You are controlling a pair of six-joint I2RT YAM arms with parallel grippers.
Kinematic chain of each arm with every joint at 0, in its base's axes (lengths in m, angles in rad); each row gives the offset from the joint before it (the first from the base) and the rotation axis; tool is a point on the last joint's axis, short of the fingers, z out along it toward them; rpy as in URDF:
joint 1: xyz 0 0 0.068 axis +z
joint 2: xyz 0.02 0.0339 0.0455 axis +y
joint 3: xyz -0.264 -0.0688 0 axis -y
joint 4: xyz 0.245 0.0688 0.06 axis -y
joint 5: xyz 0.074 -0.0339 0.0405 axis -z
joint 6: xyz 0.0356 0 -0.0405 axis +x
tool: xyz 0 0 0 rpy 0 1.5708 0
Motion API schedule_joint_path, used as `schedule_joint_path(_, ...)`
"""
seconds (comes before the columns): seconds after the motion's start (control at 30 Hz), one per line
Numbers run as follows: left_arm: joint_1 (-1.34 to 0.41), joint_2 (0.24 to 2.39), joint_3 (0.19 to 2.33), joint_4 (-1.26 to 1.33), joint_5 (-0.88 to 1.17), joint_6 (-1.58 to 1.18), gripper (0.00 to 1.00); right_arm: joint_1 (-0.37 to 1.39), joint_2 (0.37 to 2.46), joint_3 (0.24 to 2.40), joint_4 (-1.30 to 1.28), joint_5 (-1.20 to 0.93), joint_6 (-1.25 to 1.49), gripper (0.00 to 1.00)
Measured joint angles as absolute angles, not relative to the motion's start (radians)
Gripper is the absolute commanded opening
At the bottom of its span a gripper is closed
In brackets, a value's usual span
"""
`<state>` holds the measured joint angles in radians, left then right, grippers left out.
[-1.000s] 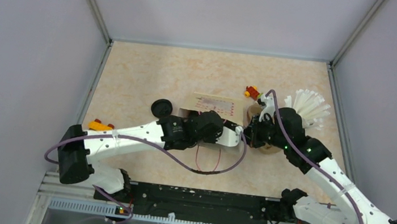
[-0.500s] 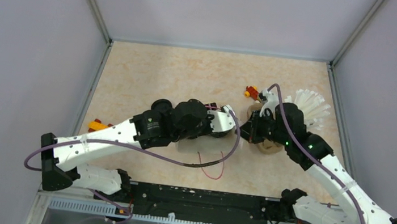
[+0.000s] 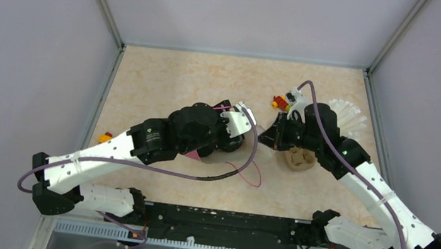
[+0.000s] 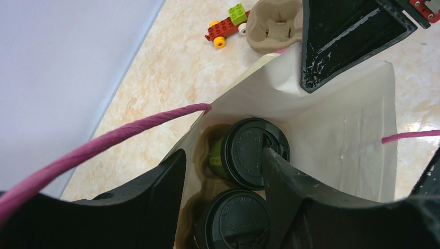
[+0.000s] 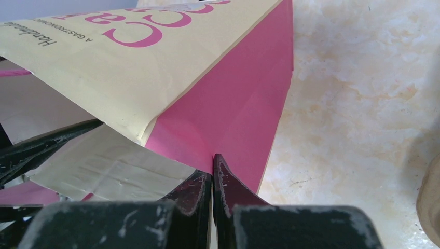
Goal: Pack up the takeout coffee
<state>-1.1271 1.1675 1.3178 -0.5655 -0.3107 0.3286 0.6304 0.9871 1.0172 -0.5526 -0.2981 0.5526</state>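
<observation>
Toy brick car [image 4: 225, 27] lies near a pulp carrier [image 4: 274, 23] and paper bag [image 4: 342, 124].

Left hand [image 4: 223, 166] agape (right hand [image 5: 212, 165] clamped)

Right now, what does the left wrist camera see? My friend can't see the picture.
Two black-lidded coffee cups sit in a brown pulp carrier inside an open paper bag, seen from above past the open left claw. A toy brick car lies on the table beyond.
</observation>
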Motion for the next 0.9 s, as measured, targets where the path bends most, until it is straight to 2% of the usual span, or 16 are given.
schedule_joint_path(0.9, -1.127, 1.095, 1.19, -0.567, -0.06, 0.128, 0.61, 0.63, 1.018, 1.16, -0.882, -0.281, 0.615, 0.0)
